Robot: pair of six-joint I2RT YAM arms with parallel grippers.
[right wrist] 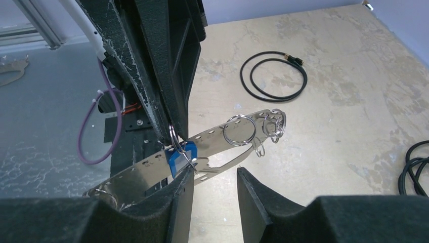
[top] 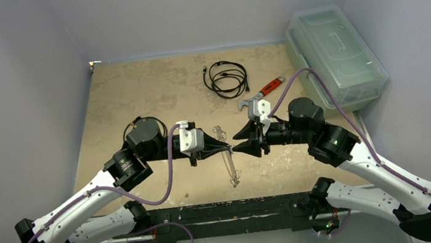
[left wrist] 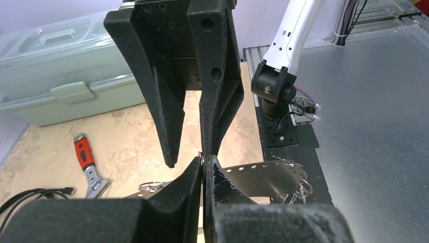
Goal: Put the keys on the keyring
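Left tool (left wrist: 203,160) clamped on small ring (right wrist: 173,136) carrying blue key (right wrist: 180,158); right tool (right wrist: 215,175) apart.

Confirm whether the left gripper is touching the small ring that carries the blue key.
Touching. Right wrist view: the left gripper pinches the small ring between shut tips, the blue key hanging just below.
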